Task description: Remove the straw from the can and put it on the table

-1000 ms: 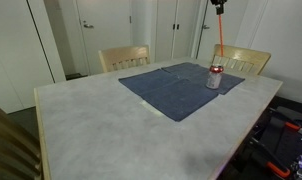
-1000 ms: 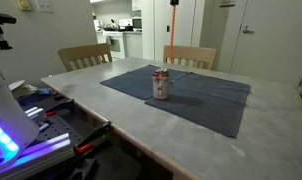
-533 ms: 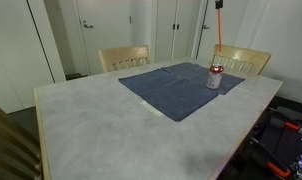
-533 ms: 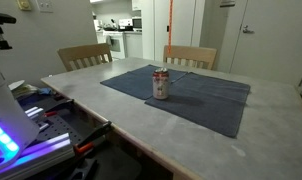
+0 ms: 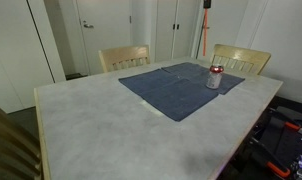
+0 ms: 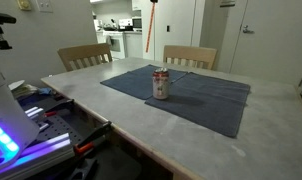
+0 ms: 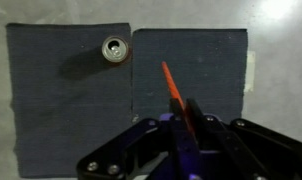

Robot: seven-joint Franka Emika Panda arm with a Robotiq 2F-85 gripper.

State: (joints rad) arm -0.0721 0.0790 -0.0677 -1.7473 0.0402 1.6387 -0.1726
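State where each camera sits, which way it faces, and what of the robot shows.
Exterior view: off a table corner, facing chairs and doors; robot cut off above the hanging straw.
Exterior view: off another table side, facing the can and a kitchen beyond; robot's white base at left edge.
Wrist view: looks straight down at the cloth; claw at bottom, pinching the straw.
Shared: all show can, straw, cloth.

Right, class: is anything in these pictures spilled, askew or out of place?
Nothing is spilled; the can stands upright on the cloth. Only the straw looks odd: it hangs tilted in mid-air, pinched in the claw, clear of the can.
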